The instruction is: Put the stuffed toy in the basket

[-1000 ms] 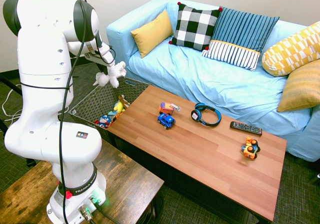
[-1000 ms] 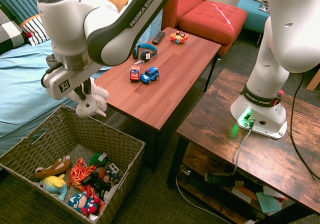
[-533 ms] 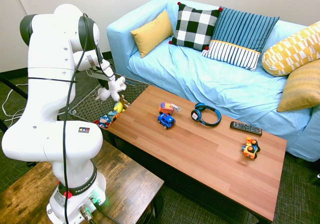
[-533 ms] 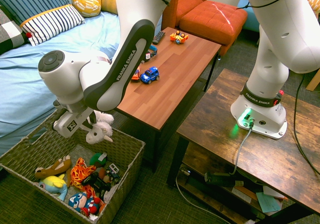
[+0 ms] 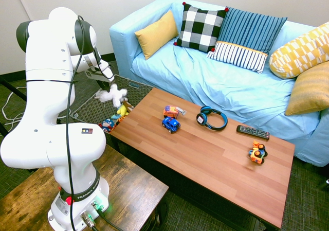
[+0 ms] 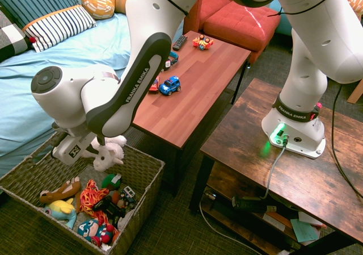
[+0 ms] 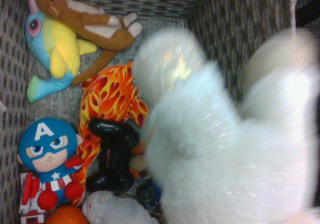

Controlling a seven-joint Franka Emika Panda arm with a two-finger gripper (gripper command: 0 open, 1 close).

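The white fluffy stuffed toy (image 6: 108, 153) (image 5: 112, 93) hangs just under my gripper (image 6: 97, 148) (image 5: 106, 83), at the height of the rim of the grey woven basket (image 6: 144, 159) (image 5: 86, 109). It is over the basket's inside, close to the wall nearest the coffee table. In the wrist view the stuffed toy (image 7: 225, 149) is a big blurred white mass above the basket's floor (image 7: 55, 97). My gripper is opening to let it go.
In the basket lie a brown plush (image 6: 59, 189), a yellow-and-blue plush (image 6: 59, 208), a flame-patterned toy (image 6: 91, 197) and a Captain America doll (image 6: 96, 230). The wooden coffee table (image 6: 187, 104) beside it carries toy cars (image 6: 169, 86), headphones (image 5: 211, 118) and a remote (image 5: 252, 132). A blue sofa (image 5: 205, 82) stands behind.
The arm has swung down and carried the stuffed toy from well above the basket to rim height over its inside. The toy now looks blurred and spread out under the gripper.
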